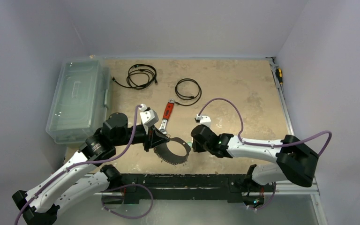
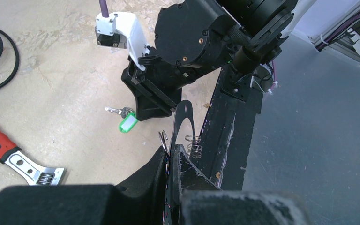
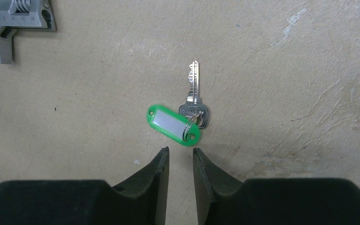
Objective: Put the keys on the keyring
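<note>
Right claw point(image 3: 180, 151) beside green-tagged key point(image 3: 194, 89), mottled tan tabletop point(image 3: 290, 70), pale walls point(image 1: 183, 28)

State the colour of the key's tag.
The tag is bright green; right wrist view shows it best.

The left hand point(image 2: 172, 151) is clamped, the right hand point(image 3: 180, 152) narrowly parted.

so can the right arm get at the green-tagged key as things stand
Probably yes: the right gripper hovers just short of the green-tagged key, jaws slightly apart, and nothing lies between them or on top of the key.
</note>
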`<state>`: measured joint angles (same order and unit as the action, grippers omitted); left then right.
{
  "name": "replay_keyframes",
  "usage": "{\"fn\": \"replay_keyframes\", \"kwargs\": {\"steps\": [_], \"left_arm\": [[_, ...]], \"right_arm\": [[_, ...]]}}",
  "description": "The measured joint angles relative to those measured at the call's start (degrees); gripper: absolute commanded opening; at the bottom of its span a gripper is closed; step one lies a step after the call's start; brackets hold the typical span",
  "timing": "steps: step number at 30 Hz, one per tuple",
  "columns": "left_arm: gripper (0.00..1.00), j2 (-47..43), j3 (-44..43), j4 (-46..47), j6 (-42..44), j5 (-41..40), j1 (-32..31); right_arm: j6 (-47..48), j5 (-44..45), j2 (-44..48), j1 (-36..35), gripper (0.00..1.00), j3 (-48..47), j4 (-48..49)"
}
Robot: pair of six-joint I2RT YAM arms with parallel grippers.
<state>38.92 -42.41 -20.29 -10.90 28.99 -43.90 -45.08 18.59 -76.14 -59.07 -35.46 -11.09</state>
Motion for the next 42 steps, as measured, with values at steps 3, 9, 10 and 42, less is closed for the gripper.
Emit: {"fn": "replay_keyframes", "kwargs": {"steps": [3, 9, 10, 42], "left_arm": [[0.0, 0.0, 0.0, 0.02, 0.0, 0.0, 0.0], [0.0, 0.02, 0.0, 0.0, 0.0, 0.0, 0.0], [0.0, 0.02, 0.0, 0.0, 0.0, 0.0, 0.0], [0.0, 0.66, 0.0, 0.11, 0.0, 0.61, 0.0]], "right_arm": [[0.0, 0.0, -0.72, -0.11, 0.27, 0.0, 0.11], [0.0, 0.44, -1.68, -0.17, 0.27, 0.0, 0.35], [0.0, 0.5, -1.79, -0.17, 0.27, 0.0, 0.46], [0.04, 5.16, 2.71, -0.17, 0.32, 0.33, -3.06]]}}
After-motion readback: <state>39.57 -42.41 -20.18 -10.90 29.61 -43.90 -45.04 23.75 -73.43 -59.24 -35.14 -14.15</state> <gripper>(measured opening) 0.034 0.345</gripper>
